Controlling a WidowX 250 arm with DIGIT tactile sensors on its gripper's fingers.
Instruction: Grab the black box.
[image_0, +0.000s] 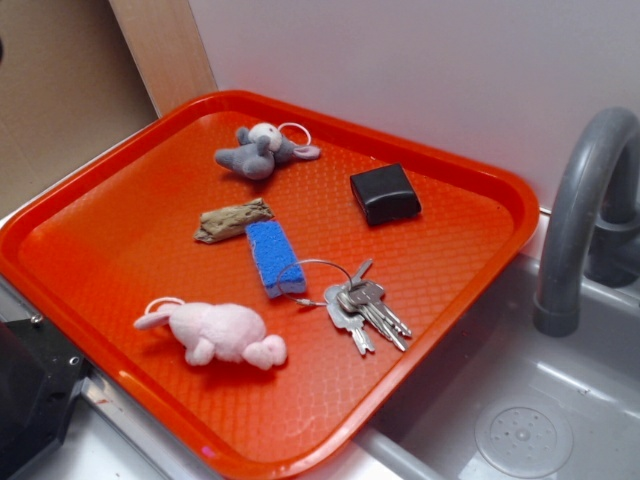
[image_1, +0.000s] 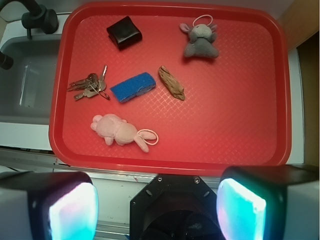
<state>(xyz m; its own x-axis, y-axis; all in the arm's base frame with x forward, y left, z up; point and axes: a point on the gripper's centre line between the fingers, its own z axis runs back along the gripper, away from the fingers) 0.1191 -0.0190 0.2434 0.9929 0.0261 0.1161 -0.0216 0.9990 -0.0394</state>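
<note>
Soft, even light falls on the red tray (image_0: 120, 210), with faint shadows under the objects. In the wrist view, the gripper's fingers (image_1: 67, 212) glow cyan and are blurred; the tray's edges bow slightly.

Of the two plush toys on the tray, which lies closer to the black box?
The grey plush, at the tray's far end level with the black box. The pink plush lies at the near end, past the sponge.

Exterior view looks obliquely across the red tray (image_0: 470, 260) — wrist view (image_1: 280, 90) looks straight down from high above.

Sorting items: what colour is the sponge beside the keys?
Blue sponge, clearest in the exterior view.
</note>
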